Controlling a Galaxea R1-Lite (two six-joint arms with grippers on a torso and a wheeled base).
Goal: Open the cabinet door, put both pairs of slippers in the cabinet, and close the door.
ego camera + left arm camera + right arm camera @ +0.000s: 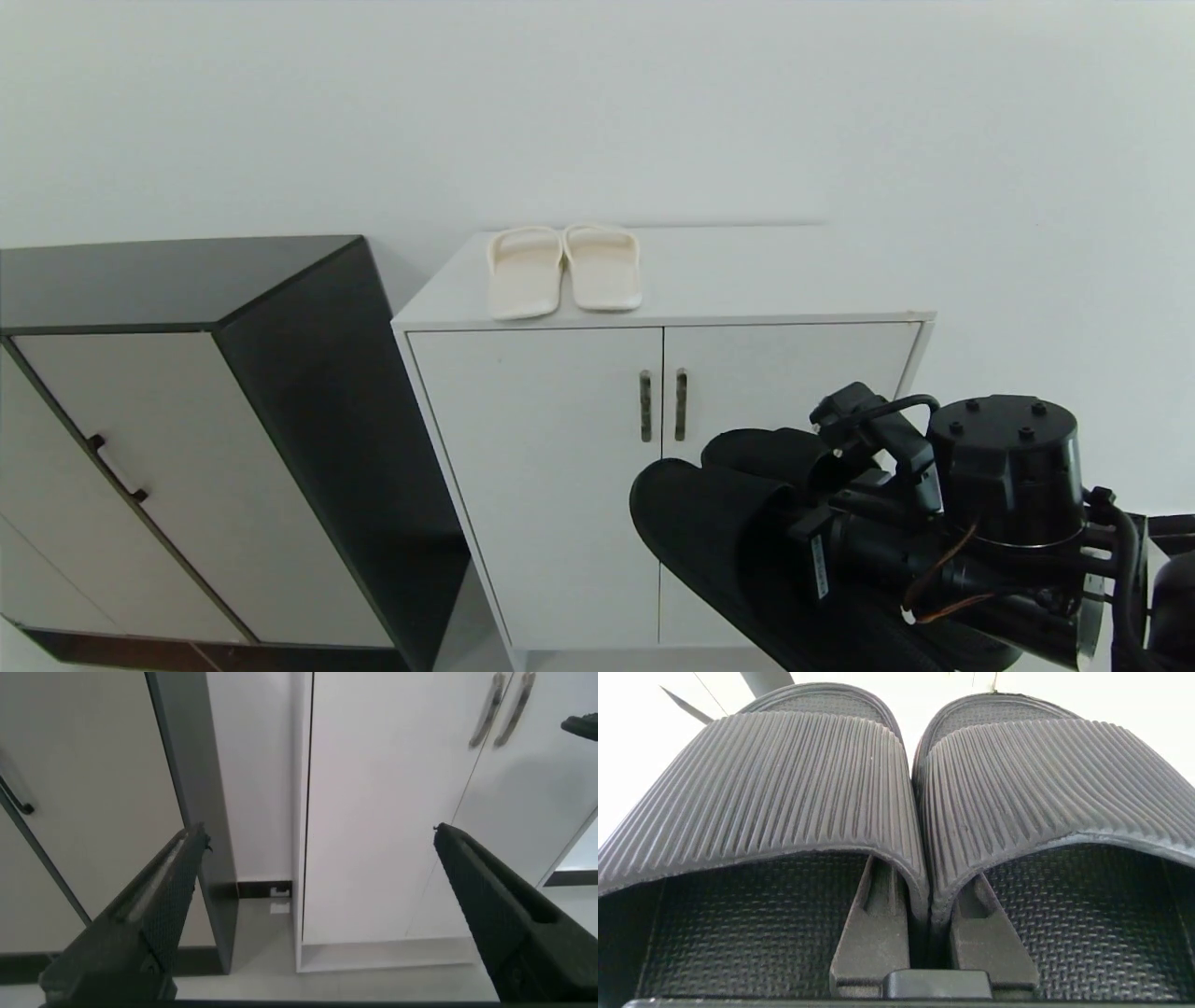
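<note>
Closest to me, my right jaws are clamped on the pair of black slippers (pixel 785 784). One finger (pixel 868 924) lies inside each slipper under its ribbed strap, and the two fingers press the slippers' inner sides together, so the pair is held side by side. From my head camera the black slippers (pixel 709 523) are up off the floor, low on my right. They stick out to the left of my wrist in front of the right-hand door (pixel 789 392) of the white cabinet (pixel 541 485); I cannot tell how much of a gap there is. My left jaws are spread wide and hold nothing. Their dark fingers (pixel 149 915) stand well apart, low down, and face the white cabinet's left-hand door (pixel 392 812) and the narrow gap beside it, with pale floor (pixel 271 957) below. Beyond them, both doors of the white cabinet are shut, and their two upright handles (pixel 645 405) sit side by side at the middle seam. On the cabinet's top, over its left half, the cream slippers (pixel 564 269) lie flat as a pair, touching along their inner edges. Just beside the white cabinet on my left is a dark cabinet (pixel 308 392) with a pale front. A plain white wall (pixel 747 112) rises behind both.
</note>
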